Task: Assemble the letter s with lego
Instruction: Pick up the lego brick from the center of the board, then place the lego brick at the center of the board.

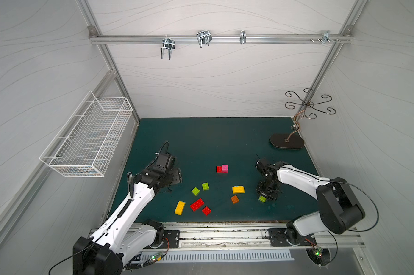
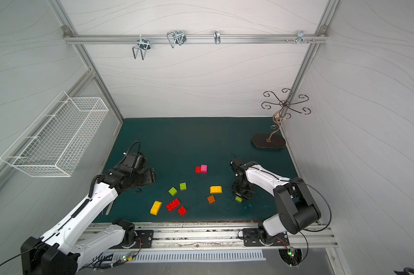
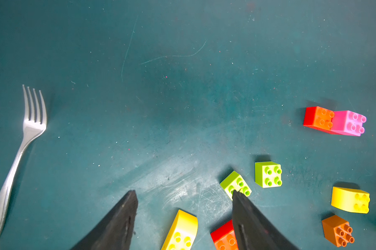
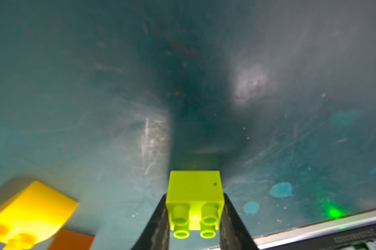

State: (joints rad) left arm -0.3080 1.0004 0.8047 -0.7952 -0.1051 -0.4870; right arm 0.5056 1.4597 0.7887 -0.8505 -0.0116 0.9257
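Firmly, the right gripper (image 4: 195, 195) clamps the lime brick (image 4: 194, 184), its 4 studs facing the wrist; left gripper (image 3: 183, 192) gapes empty.

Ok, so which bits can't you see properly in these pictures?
Fork: both top views, left arm covers part.
Held lime green brick: top views, mostly under the right gripper.
Red oblong brick: left wrist view, behind a left gripper finger, cut by the edge.
Orange-brown brick: right wrist view, blurred, cut by the edge.
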